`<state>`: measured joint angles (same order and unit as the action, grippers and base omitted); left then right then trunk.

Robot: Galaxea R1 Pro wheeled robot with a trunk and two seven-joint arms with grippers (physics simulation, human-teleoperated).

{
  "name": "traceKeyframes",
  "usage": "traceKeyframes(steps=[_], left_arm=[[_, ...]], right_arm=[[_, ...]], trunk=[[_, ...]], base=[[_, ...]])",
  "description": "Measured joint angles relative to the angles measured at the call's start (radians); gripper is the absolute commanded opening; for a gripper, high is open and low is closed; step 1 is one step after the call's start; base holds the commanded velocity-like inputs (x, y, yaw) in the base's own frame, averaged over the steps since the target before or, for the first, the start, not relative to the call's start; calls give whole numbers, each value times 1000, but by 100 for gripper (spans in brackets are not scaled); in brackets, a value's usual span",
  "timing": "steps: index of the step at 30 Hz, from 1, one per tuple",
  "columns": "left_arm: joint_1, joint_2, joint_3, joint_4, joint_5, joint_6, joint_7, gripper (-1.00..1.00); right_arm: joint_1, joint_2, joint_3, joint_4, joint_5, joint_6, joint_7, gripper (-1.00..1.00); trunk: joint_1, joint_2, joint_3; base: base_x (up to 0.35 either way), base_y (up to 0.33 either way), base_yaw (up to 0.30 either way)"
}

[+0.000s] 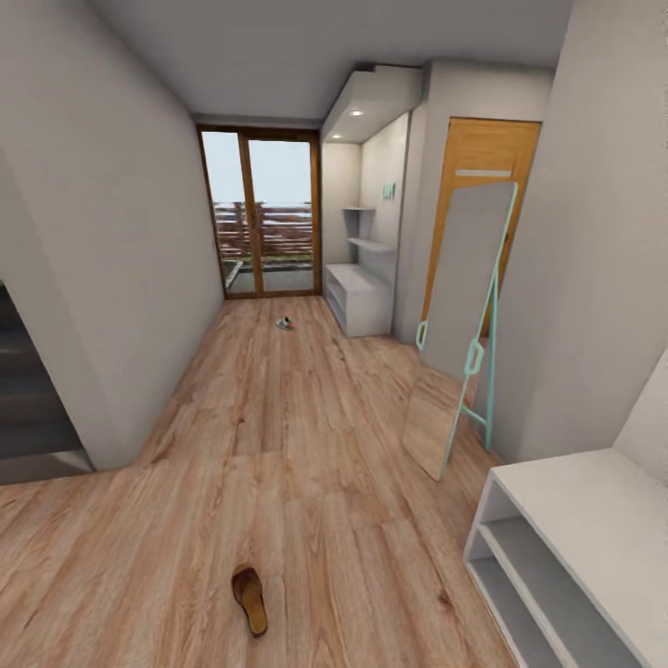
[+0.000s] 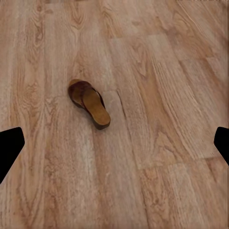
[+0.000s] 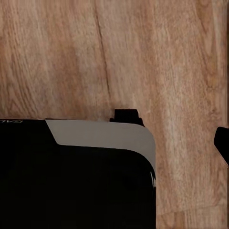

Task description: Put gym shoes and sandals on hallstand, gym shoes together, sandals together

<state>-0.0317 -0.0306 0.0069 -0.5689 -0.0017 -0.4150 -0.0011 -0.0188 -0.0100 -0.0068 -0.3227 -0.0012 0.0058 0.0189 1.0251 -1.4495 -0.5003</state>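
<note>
Corridor floor (image 1: 306, 445) stretches ahead of you, warm wood planks running to the glass door (image 1: 260, 213) at the far end. One sandal (image 1: 250, 599) lies near you on the planks, slightly left of centre, toe pointing away from the robot. In the left wrist view the same sandal (image 2: 89, 103) sits alone on the wood, strap end at one side and tan footbed showing, with the left gripper (image 2: 114, 143) spread wide: its two dark fingertips (image 2: 9, 145) sit at opposite edges of that picture, nothing between them. It looks placed to frame the sandal for a descent, though it hangs well above it.

A gym shoe (image 1: 285, 324) lies far down the corridor on the floor, just left of a light-grey rack (image 1: 357, 299) on the right wall; it is too small to read in detail. Near you on the right is another light-grey rack (image 1: 575, 520) with open tiers, the closer drop-off by my judgement. A tall mirror (image 1: 464, 325) stands on its own frame near the right wall between the two.

For the right gripper I cannot tell the opening: the right wrist view catches one dark fingertip (image 3: 222, 143) at the edge, to the right of a dark part of the robot's body (image 3: 71, 181).
</note>
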Motion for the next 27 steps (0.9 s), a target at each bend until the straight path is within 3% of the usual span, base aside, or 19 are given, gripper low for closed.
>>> traceKeyframes(steps=[4,8,10,14,21,27], left_arm=[[-1,0,0,-5,-1,1,1,100],[-19,1,0,-45,-1,31,3,100],[-38,1,0,-69,-1,67,3,100],[-92,2,0,-128,-1,195,2,100],[-172,0,0,-178,2,343,0,100],[-213,-2,0,-187,6,374,0,100]], right_arm=[[-27,0,0,-36,2,5,-2,100],[-71,4,0,-166,3,58,-3,100],[-77,6,0,-215,4,109,-3,100],[-98,8,1,-363,4,289,-4,100],[-187,9,2,-567,0,528,-1,100],[-221,7,6,-625,-3,585,3,100]], trunk=[[0,0,0],[0,0,0],[0,0,0],[0,0,0],[0,0,0],[0,0,0]], base=[[1,-38,0],[0,-11,0],[0,-5,0],[0,-2,0],[0,0,0],[0,0,0]])
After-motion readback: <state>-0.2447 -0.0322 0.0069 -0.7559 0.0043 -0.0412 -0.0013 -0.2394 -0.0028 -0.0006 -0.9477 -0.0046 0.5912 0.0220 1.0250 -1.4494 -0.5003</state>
